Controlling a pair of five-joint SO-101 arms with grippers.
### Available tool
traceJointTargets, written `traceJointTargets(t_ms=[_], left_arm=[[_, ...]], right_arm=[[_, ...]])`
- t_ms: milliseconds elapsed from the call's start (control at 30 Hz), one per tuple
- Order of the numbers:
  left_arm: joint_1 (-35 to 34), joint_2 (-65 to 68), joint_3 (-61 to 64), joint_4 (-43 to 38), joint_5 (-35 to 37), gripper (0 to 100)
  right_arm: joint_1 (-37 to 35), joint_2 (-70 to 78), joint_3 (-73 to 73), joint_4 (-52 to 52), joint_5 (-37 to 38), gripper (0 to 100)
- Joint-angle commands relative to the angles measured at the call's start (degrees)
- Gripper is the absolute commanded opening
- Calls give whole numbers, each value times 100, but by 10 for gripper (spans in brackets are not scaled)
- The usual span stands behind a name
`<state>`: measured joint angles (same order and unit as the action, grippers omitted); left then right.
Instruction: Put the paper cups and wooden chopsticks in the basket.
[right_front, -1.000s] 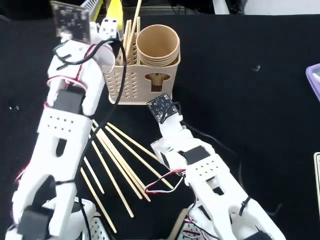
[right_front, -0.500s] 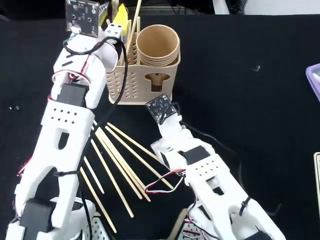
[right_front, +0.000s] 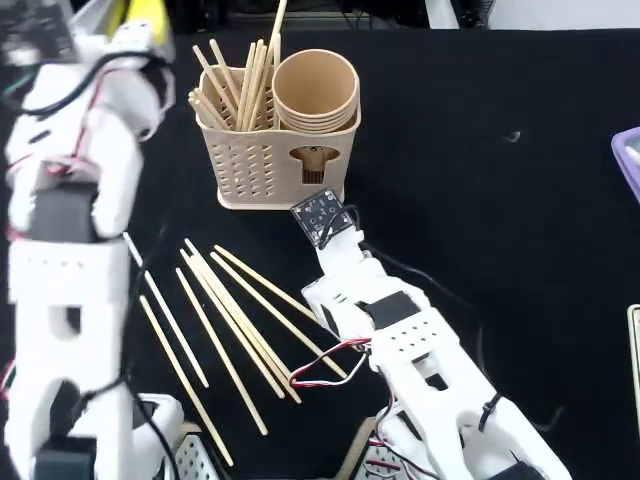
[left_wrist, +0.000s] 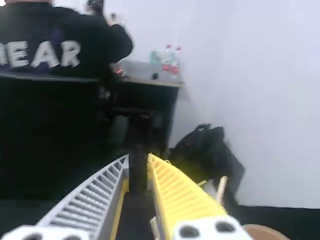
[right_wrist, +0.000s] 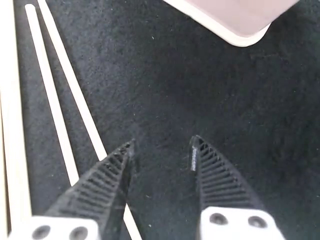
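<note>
Black table (right_front: 500, 200), loose chopsticks (right_front: 243, 325) beside basket (right_front: 260, 165), right hand (right_wrist: 163, 143) open, left hand (left_wrist: 137, 158) slightly open

One basket (right_front: 262, 165), one cup stack (right_front: 316, 90), about eight loose chopsticks (right_front: 243, 320).

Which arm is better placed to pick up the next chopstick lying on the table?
Right. The right gripper hangs open just above the table, a loose chopstick close beside it. The left gripper is raised high, pointing away from the table.

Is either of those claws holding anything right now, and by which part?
Nothing is held. The left gripper and the right gripper are both empty.
</note>
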<state>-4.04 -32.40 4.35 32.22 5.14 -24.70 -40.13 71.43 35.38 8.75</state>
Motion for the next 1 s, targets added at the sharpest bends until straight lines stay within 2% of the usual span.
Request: traceJointTargets(t_ms=[0, 100, 200, 367, 433, 533, 700, 833, 967], left_arm=[[-822, -1073, 242, 1600, 35, 73], [-1385, -1732, 1358, 2620, 35, 96], [-1877, -2356, 2985, 2910, 35, 116], [-2721, -3349, 5684, 2145, -484, 124], [-2888, -3692, 6545, 1749, -756, 124], [-2923, -4185, 7512, 1319, -914, 124], [-2897, -4888, 8259, 1196, -659, 124], [-2738, -5363, 8558, 1380, -255, 124], [-2571, -5767, 8734, 1530, -316, 124]], right_arm=[[-79, -171, -101, 88, 79, 173], [-264, -145, -303, 466, 88, 174], [-844, -145, -382, 756, 97, 174], [-1407, 154, -435, 774, 387, 175], [-1415, 602, -629, 782, 404, 182], [-1415, 1473, -1068, 818, 404, 244], [-1310, 2457, -1622, 809, 668, 271], [-1336, 2651, -1666, 774, 730, 268], [-1292, 2633, -1684, 809, 695, 268]])
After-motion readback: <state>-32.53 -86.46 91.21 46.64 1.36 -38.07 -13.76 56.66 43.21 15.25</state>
